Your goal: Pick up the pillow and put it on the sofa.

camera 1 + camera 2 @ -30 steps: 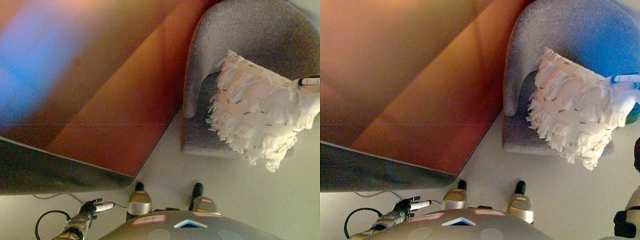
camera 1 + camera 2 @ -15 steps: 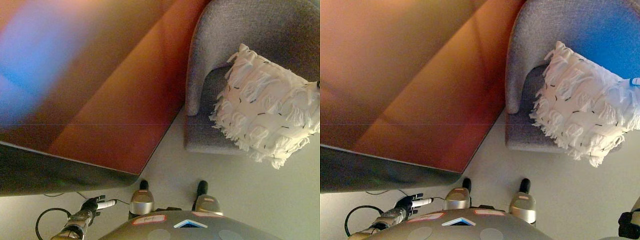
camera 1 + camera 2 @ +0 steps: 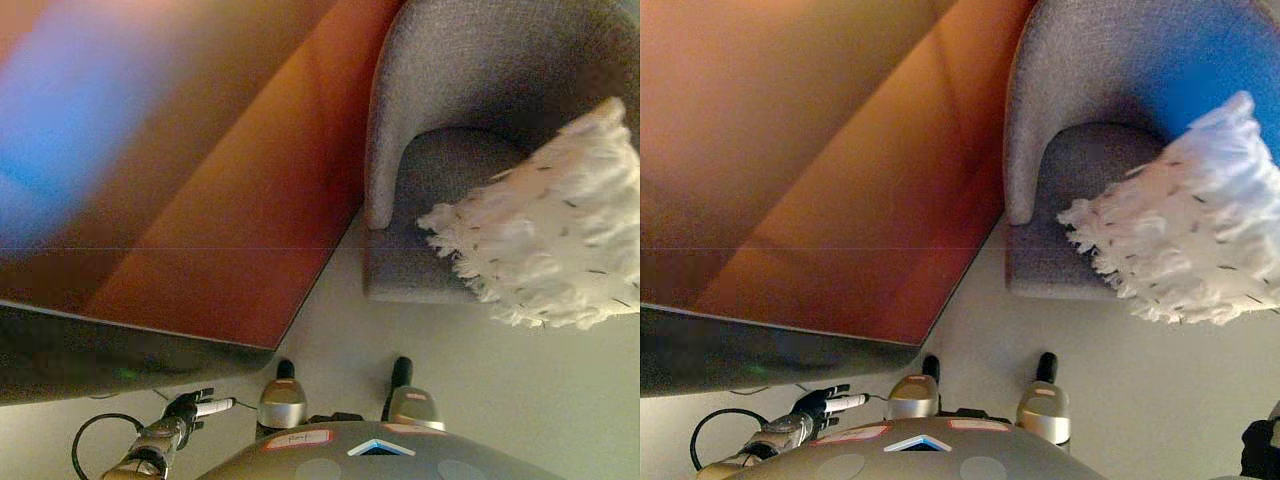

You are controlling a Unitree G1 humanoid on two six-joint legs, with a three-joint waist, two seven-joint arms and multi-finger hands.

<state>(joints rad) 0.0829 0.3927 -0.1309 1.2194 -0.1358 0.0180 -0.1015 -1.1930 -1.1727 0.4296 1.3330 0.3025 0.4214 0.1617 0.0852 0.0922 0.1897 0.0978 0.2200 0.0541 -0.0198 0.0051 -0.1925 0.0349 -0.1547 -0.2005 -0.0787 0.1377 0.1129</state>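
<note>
A white fringed pillow (image 3: pixel 560 250) hangs tilted over the front right part of the grey armchair's seat, and its lower fringe reaches past the seat's front edge. It runs out of the view at the right, and what holds it there does not show. The grey upholstered armchair (image 3: pixel 470 60) stands at the upper right, with its dark seat (image 3: pixel 1090 165) partly bare. My left hand (image 3: pixel 187 409) hangs low at the bottom left, far from the chair, with its fingers relaxed and empty. My right hand shows in no view.
A large reddish-brown slanted surface (image 3: pixel 200 180) fills the left and middle, ending in a dark lower edge (image 3: pixel 100 355). It stands close to the armchair's left side. Pale floor (image 3: pixel 480 350) lies in front of the chair.
The pillow has swung to the right and tipped over, uncovering more of the seat. The white fingertip seen at its right edge no longer shows. My left hand has stayed put.
</note>
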